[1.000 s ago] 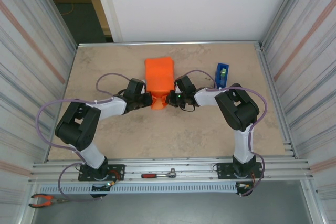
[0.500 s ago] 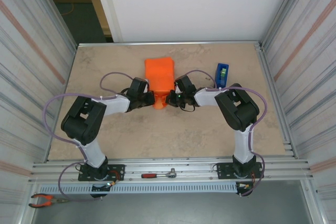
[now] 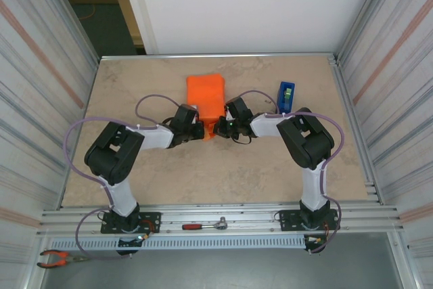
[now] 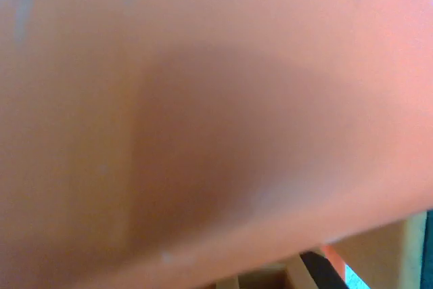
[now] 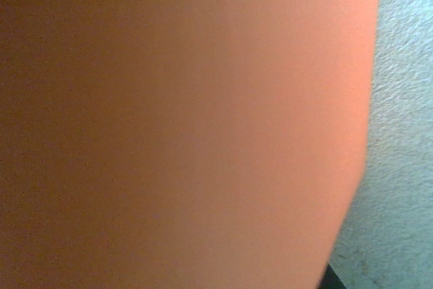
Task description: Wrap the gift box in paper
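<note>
Flanking the paper (image 3: 206,96), left claw (image 3: 198,128) and right claw (image 3: 218,126) sit closed — tape dispenser (image 3: 286,97) nearby.

The top external camera sat high above and behind the robot, looking steeply down and forward from far off, with the left arm's black base (image 3: 125,221) and the right arm's black base (image 3: 308,220) at its lower edge and the whole beige stone-patterned table (image 3: 223,174) beyond. The left wrist camera was so near the bright orange sheet of thin paper (image 4: 203,99) that it blurred. The right wrist camera faced that sheet (image 5: 169,120) equally close, with a strip of table (image 5: 406,99) along its right side. All three views shared the sheet (image 3: 206,96).
</note>
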